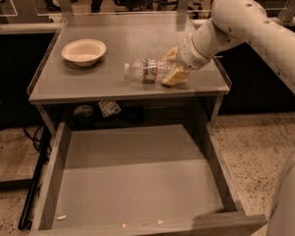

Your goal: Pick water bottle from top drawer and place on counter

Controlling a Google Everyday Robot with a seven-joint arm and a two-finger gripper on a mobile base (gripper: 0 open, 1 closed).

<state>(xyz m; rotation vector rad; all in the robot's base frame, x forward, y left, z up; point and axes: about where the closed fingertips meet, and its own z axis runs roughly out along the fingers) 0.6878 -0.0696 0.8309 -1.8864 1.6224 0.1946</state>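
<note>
The water bottle [145, 71], clear and ribbed with a red, white and green label band, lies on its side on the counter [123, 38], cap end pointing left. My gripper [171, 69] is at the bottle's right end, low over the counter, with its yellowish fingers [175, 76] around the bottle's base. The white arm reaches in from the upper right. The top drawer [137, 173] is pulled out below the counter and its grey floor holds only a few crumbs near the front.
A pale bowl [83, 51] sits on the counter's left part. A small card [109, 108] and a dark round object [82, 112] lie in the shadowed space under the counter. A dark bar [35, 181] runs down the drawer's left side.
</note>
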